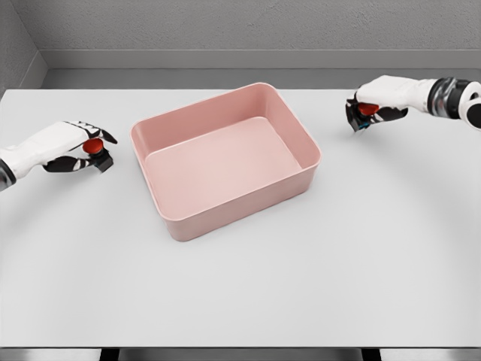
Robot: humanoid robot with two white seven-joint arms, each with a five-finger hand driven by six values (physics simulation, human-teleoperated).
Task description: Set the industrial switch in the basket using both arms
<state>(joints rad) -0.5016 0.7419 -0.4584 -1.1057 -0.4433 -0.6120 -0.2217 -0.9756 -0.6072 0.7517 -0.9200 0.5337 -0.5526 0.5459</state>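
A pink rectangular basket (301, 139) stands in the middle of the white table, turned at an angle, with nothing inside. At the left, my left hand (84, 145) is curled around a small black industrial switch with a red button (95, 150), down at table level. At the far right my right hand (370, 109) grasps a second black switch with a red button (366, 113), which appears raised a little above the table. Both hands are outside the basket, one on each side of it.
The white table (240, 286) stretches wide in front of the basket, with its front edge near the bottom of the view. A grey wall runs behind the table's far edge.
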